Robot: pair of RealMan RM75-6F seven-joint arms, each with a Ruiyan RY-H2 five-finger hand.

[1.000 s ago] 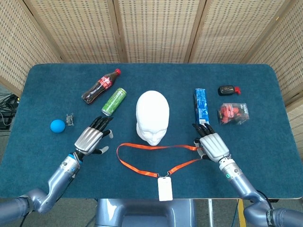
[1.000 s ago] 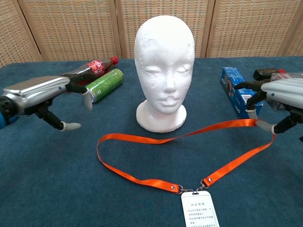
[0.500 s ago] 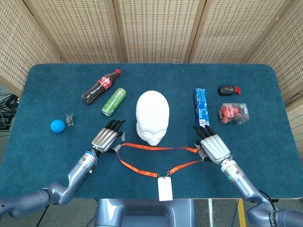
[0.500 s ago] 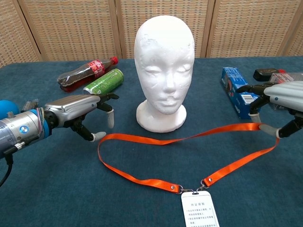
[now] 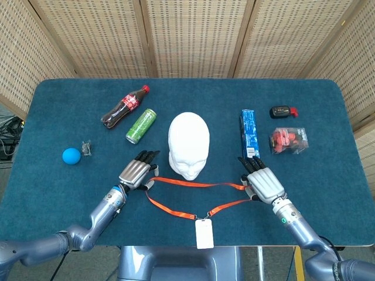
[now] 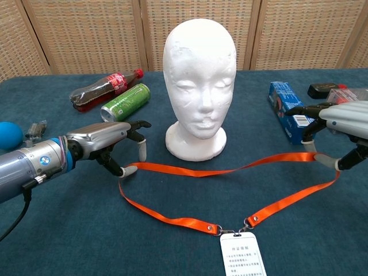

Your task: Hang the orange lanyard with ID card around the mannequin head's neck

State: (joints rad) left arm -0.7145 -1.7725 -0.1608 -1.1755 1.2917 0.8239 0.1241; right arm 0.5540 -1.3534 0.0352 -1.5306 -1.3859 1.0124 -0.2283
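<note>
The white mannequin head (image 5: 188, 144) (image 6: 199, 86) stands upright at mid-table. The orange lanyard (image 5: 193, 184) (image 6: 190, 169) lies in a flat loop in front of it, with its white ID card (image 5: 203, 233) (image 6: 242, 256) at the near edge. My left hand (image 5: 137, 172) (image 6: 106, 145) is at the loop's left end. Its thumb tip touches the strap and its fingers are spread above it. My right hand (image 5: 263, 182) (image 6: 339, 122) is at the loop's right end, thumb against the strap. Only my right hand has closed on the strap.
A cola bottle (image 5: 123, 106) and a green can (image 5: 141, 125) lie back left of the head. A blue ball (image 5: 71, 155) and a small dark clip (image 5: 87, 147) sit far left. A blue box (image 5: 250, 132), a red packet (image 5: 288, 140) and a black item (image 5: 282, 110) lie right.
My left hand has moved right and forward from near the can to the lanyard's left end, now touching it. My right hand has stayed at the right end, shifting only slightly.
</note>
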